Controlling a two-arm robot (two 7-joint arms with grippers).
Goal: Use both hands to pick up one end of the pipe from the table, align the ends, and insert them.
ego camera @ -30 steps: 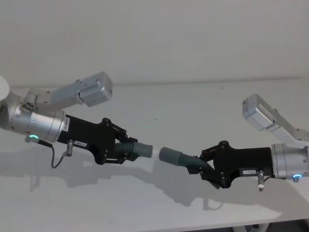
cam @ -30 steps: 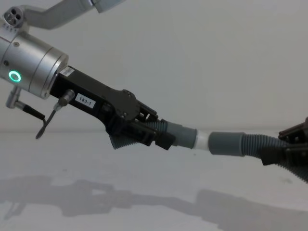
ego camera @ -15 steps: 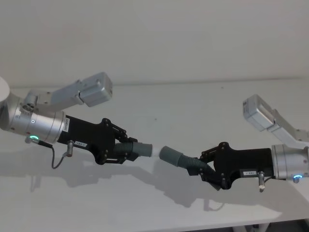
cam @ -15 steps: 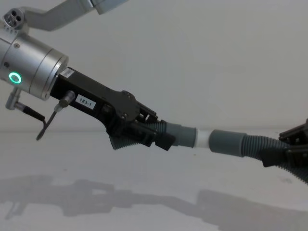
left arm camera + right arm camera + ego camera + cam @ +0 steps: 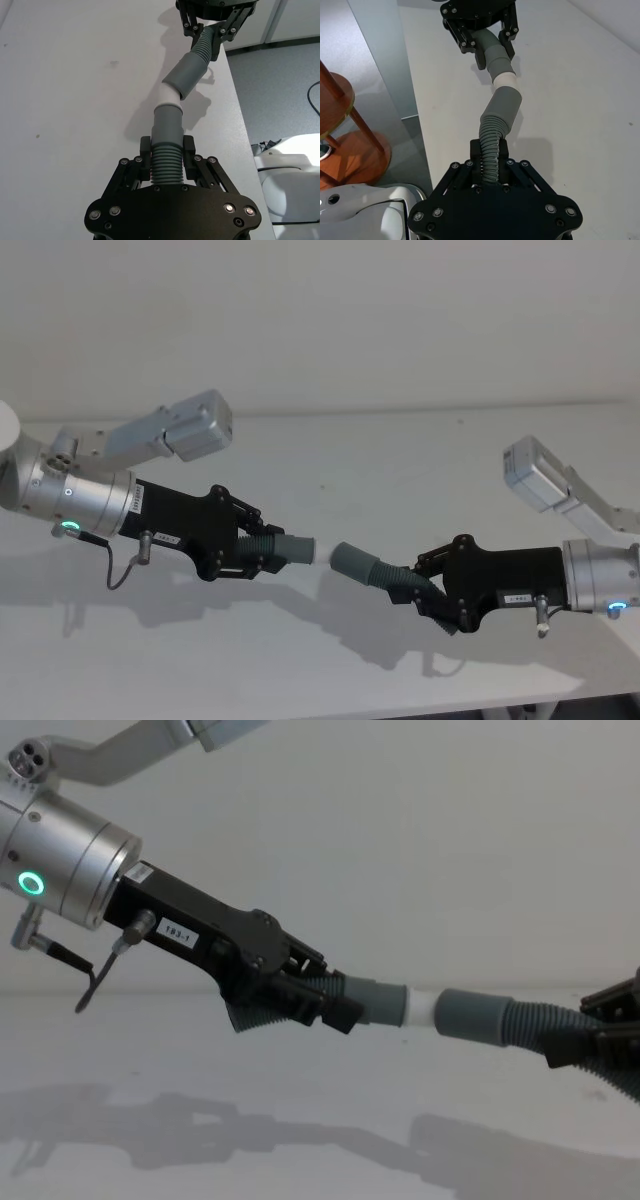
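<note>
I see both pieces held above the bench [image 5: 400,450] — my left gripper [image 5: 262,550] has its fingers clamped on the white-tipped hose [image 5: 290,549], my right gripper [image 5: 420,585] on the socket hose [image 5: 362,565]; tip meets socket mouth, angled.

Soft, even, slightly dim light from above; the white counter [image 5: 380,450] carries blurred grey shadows beneath both arms. Head and chest views look hazy; wrist views are crisper.
</note>
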